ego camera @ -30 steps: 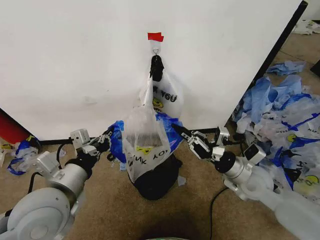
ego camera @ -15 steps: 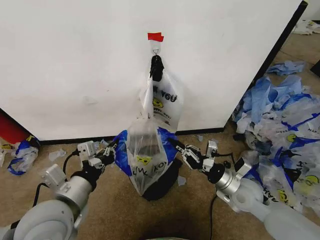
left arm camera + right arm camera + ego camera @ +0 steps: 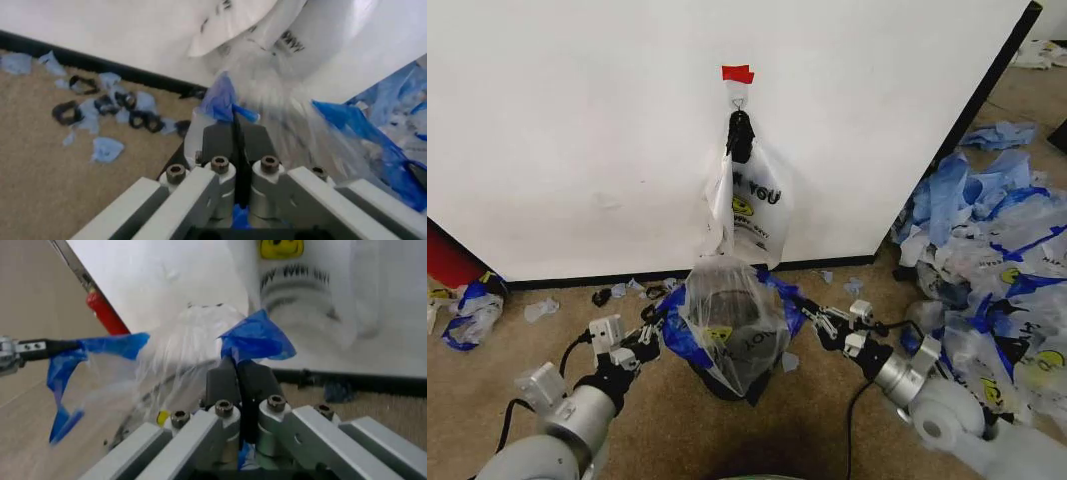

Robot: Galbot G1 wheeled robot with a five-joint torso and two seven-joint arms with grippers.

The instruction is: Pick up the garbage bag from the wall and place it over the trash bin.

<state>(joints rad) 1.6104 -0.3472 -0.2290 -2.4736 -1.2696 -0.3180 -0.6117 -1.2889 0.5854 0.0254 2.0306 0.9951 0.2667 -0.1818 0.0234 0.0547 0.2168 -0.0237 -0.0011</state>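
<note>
Grippers left (image 3: pixel 649 337) and right (image 3: pixel 819 320) pinch the blue handles of a thin see-through plastic garbage bag (image 3: pixel 727 325), stretched over a round black wire-mesh trash bin (image 3: pixel 737 380), where uneven pulling could tear it or tip the basket.

The bin (image 3: pixel 745 372) is mostly hidden: the bag (image 3: pixel 727 325) drapes over its top, so just dark mesh shows through the film and below it. The bag's lettering is crumpled and only partly readable in the head view. Behind it, a 2nd bag (image 3: pixel 757 205) on the wall (image 3: pixel 577 140) has its top line of print cut to "K YOU" by a fold. In both wrist views the bag's film is smeared with blur. The pile of bags (image 3: pixel 997 270) at the right runs off the picture's edge. The scraps (image 3: pixel 632 290) by the baseboard are small blue pieces and black loops.
</note>
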